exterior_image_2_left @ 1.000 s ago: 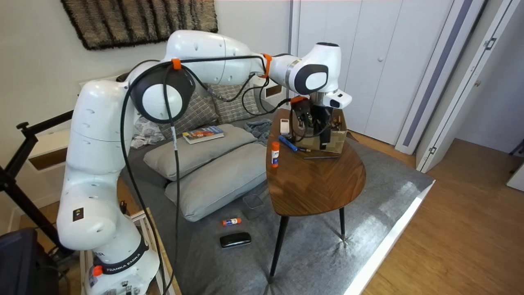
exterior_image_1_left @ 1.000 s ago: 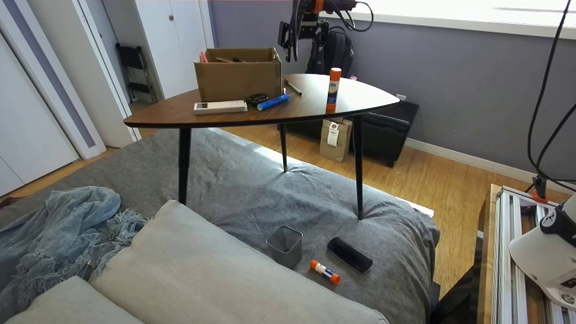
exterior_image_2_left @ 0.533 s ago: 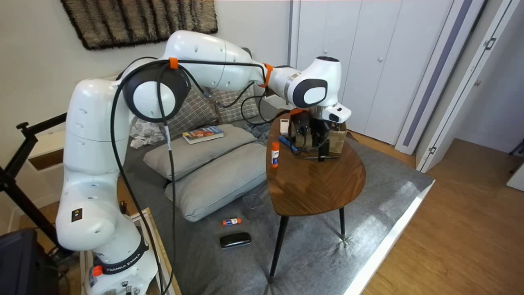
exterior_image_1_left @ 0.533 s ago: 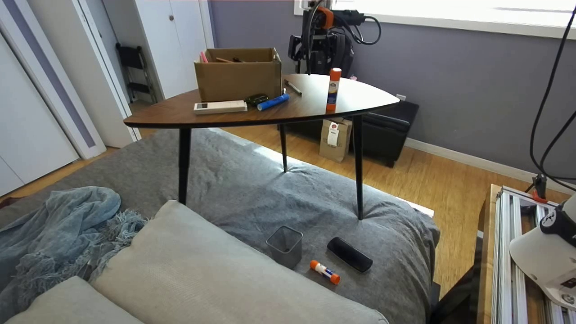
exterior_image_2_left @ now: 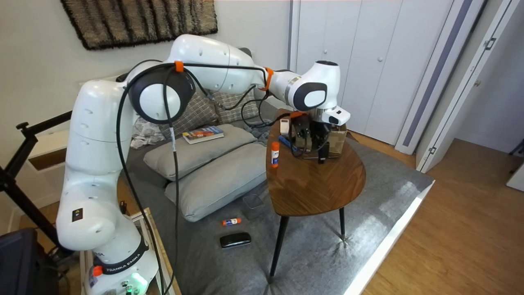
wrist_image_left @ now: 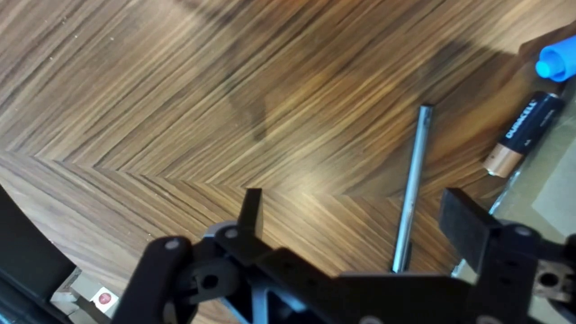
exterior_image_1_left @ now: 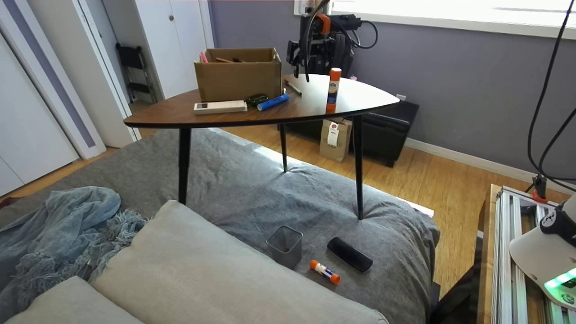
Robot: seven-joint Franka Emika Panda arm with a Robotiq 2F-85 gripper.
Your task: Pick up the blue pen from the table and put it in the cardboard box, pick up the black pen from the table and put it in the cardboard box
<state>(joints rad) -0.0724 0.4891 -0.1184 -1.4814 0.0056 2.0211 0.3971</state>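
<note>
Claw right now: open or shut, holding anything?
Claw: open, holding nothing; the pen lies ungripped on the table.

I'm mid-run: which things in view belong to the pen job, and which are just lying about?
For the job:
gripper
thin pen, probably the black one
blue marker, presumably the blue pen
cardboard box

Just lying about:
upright glue stick
battery
white gadget
mesh cup
black case
second glue stick

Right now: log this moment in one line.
gripper: open, over table | black pen: on table, between jaws in wrist view, ungrasped | cardboard box: beside black pen
</note>
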